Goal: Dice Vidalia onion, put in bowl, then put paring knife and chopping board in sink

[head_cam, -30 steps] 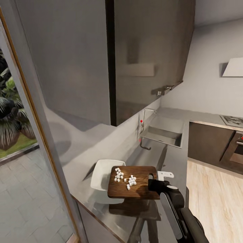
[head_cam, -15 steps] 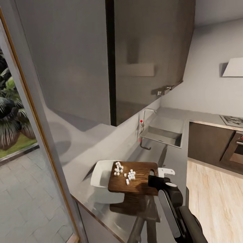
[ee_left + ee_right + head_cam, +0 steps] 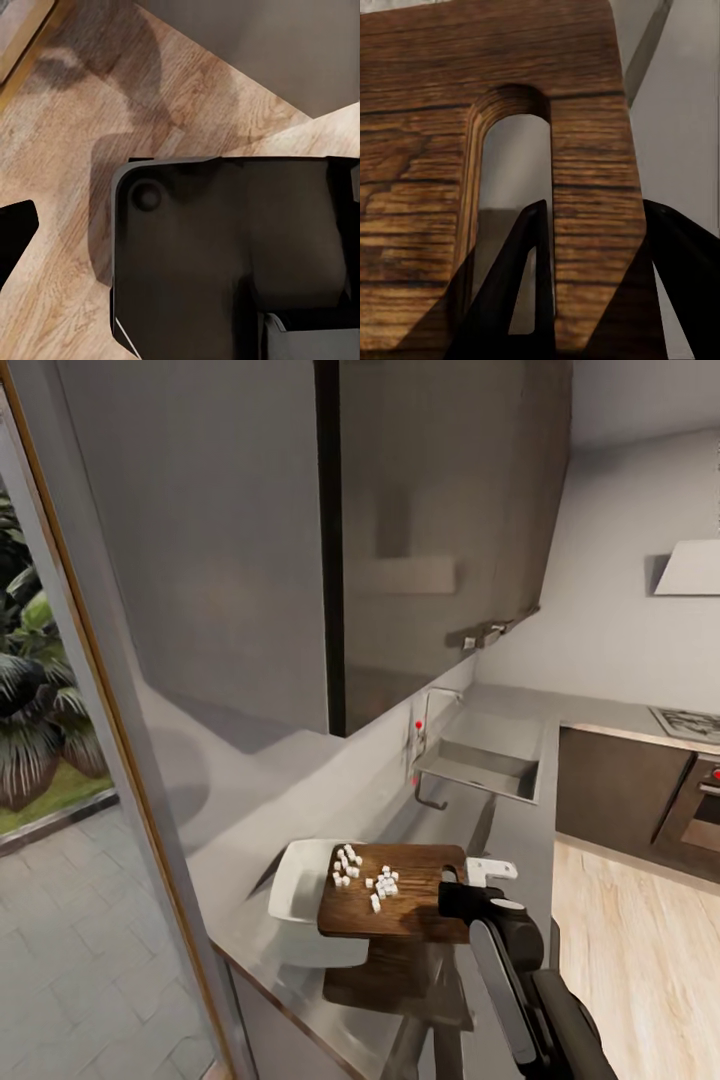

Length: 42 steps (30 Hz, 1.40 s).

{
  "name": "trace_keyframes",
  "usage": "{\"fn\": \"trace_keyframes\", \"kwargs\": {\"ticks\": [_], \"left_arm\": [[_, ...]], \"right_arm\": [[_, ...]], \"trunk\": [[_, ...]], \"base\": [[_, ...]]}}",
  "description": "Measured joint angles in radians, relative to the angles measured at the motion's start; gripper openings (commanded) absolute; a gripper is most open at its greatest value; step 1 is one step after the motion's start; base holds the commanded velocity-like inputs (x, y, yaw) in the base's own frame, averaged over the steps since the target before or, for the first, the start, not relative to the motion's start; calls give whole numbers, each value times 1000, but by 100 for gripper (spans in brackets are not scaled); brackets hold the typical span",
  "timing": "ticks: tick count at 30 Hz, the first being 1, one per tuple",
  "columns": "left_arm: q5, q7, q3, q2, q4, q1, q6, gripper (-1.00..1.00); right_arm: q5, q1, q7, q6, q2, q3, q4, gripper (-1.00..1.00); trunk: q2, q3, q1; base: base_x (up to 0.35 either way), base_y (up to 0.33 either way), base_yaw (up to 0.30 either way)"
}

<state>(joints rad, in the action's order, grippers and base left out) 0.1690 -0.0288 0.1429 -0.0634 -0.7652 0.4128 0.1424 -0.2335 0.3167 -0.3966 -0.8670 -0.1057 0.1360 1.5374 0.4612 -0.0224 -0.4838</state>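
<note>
Head view: right hand (image 3: 462, 887) grips chopping board (image 3: 400, 905) edge — raised over bowl (image 3: 300, 900); left hand's state unclear.

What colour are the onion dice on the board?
White, clearest in the head view: onion dice on the dark brown chopping board.

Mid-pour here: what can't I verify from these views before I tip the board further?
- Bowl interior: the raised chopping board covers its right side in the head view, so dice already inside cannot be seen.
- Diced onion: cubes too small to count in the head view.
- Right gripper: grips the board's handle end; the right wrist view shows one finger through the slot, but pad contact is hidden.
- Sink: basin floor partly hidden by its rim.
</note>
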Motion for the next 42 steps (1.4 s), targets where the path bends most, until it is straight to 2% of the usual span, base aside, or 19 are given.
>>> {"fn": "trace_keyframes", "kwargs": {"ticks": [5, 15, 26, 33, 42], "left_arm": [[0, 0, 1, 0, 7, 0, 0, 100], [-2, 0, 0, 0, 7, 0, 0, 100], [-2, 0, 0, 0, 8, -1, 0, 100], [-2, 0, 0, 0, 8, -1, 0, 100], [-2, 0, 0, 0, 8, -1, 0, 100]], "right_arm": [[3, 0, -1, -15, -11, 1, 19, -100], [5, 1, -1, -14, -11, 2, 47, -100], [6, 3, -1, -15, -11, 5, 57, -100], [6, 3, -1, -16, -11, 47, 56, -100], [10, 4, -1, -16, -9, 54, 55, -100]], "trunk": [[0, 8, 0], [1, 22, 0], [1, 23, 0], [1, 24, 0], [1, 38, 0]], "base": [[0, 0, 0], [0, 0, 0], [0, 0, 0], [0, 0, 0], [0, 0, 0]]}}
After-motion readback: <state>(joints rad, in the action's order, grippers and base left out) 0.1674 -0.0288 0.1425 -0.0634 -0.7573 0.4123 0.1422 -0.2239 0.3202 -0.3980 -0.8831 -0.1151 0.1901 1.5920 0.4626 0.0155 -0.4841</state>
